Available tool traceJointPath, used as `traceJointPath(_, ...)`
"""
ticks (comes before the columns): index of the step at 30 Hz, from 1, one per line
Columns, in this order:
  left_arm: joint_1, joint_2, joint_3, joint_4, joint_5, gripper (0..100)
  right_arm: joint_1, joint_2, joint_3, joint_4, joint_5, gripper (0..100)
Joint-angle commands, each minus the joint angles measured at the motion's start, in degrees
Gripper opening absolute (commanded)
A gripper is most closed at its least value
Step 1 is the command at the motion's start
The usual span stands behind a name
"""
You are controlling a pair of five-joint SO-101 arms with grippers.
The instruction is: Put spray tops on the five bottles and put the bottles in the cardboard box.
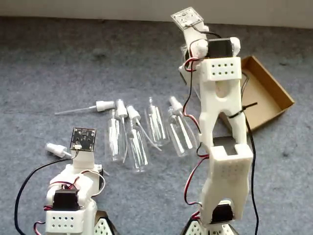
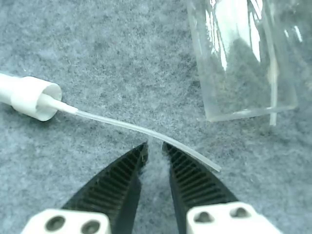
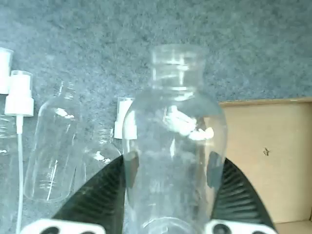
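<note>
Uncapped bottle [image 3: 175, 136], frame centre, clenched in right claw [image 3: 170, 168] beside cardboard box [image 3: 263, 156] at right. Left claw [image 2: 155, 148] barely parted, empty, over tube of spray top [image 2: 31, 97]. Best: grip white collar, feed tube into neck.

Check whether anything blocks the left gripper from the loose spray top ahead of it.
Nothing visible does. The left gripper sits over bare carpet, jaws slightly apart, and the spray top's dip tube lies just past its fingertips. The nearest bottle lies aside, clear of the tube.
</note>
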Motion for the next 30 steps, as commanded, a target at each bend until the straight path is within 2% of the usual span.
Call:
traceJointPath(1,-0.66,-0.22,1.1,-0.44,0.62,0,-1.01,-13.93,4.35,1.19,-2.73,15.7)
traceJointPath(8,-0.66,-0.22,1.1,-0.44,0.62,0,-7.16,-35.56,23.34,1.19,-7.3,15.7)
traceJointPath(14,-0.66,-0.22,1.1,-0.44,0.62,0,-13.32,-51.65,41.89,-0.4,-7.21,15.7)
traceJointPath(23,-0.66,-0.22,1.1,-0.44,0.62,0,-13.58,-74.15,71.43,-14.29,-7.21,15.7)
traceJointPath(30,-0.66,-0.22,1.1,-0.44,0.62,0,-13.58,-94.2,99.38,-29.58,-7.21,15.7)
